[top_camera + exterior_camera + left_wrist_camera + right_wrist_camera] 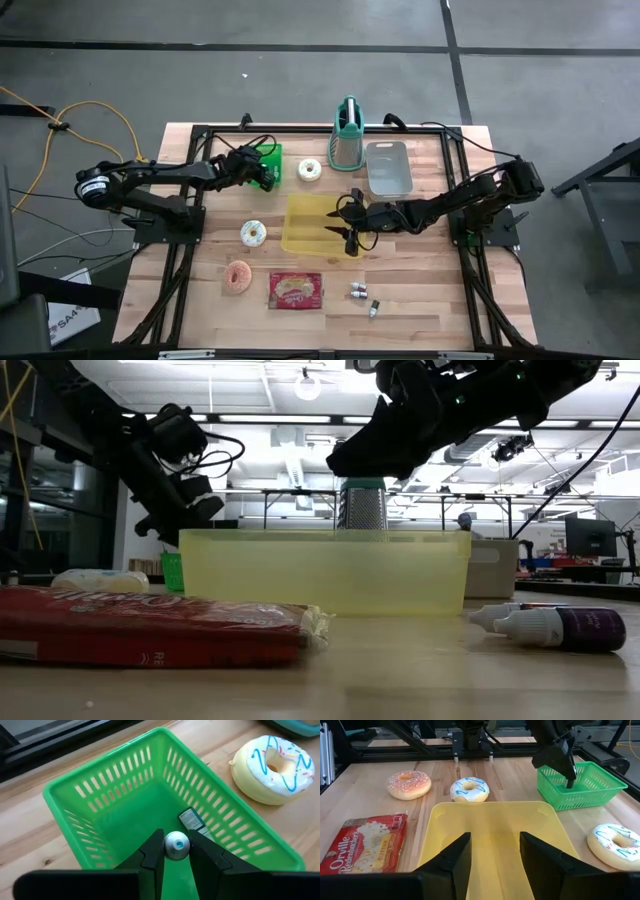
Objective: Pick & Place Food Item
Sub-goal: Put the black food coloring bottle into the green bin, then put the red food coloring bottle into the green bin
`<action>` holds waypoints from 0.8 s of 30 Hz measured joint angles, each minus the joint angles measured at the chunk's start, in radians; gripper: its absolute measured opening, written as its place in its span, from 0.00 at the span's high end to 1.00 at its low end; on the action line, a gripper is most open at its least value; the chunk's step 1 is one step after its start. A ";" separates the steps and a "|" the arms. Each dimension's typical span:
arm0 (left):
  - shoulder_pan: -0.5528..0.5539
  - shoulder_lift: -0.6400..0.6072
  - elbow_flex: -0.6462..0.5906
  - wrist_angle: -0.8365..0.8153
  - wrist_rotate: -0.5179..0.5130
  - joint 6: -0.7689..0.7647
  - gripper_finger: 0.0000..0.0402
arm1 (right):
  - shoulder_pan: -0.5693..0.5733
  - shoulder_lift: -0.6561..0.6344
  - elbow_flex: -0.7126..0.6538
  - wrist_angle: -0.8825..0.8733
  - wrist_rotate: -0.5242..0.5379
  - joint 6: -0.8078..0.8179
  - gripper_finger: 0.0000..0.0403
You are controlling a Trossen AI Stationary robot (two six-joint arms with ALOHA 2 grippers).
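I'm holding the left pincer (176, 857) over the green basket (107, 807), and it's opening to let go of a small bottle (177, 845) inside the basket near its back wall. The basket is sitting on the bench (420, 300) with a blue-striped donut (272, 767) just beside it. The right pincer (495, 857) is hovering wide and empty over the yellow tray (485, 822). Another striped donut (254, 233), a pink donut (238, 277) and a popcorn bag (296, 290) are lying nearer the front.
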 joint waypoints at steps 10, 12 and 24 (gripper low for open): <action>0.000 0.004 0.000 -0.029 0.056 -0.023 0.78 | 0.000 0.000 0.000 0.000 -0.003 0.018 0.62; 0.000 0.004 0.000 -0.029 0.056 -0.029 0.76 | 0.000 0.000 0.000 0.000 -0.003 0.018 0.62; 0.000 0.004 0.000 -0.024 0.055 -0.037 0.74 | 0.000 0.000 0.000 -0.001 -0.003 0.018 0.62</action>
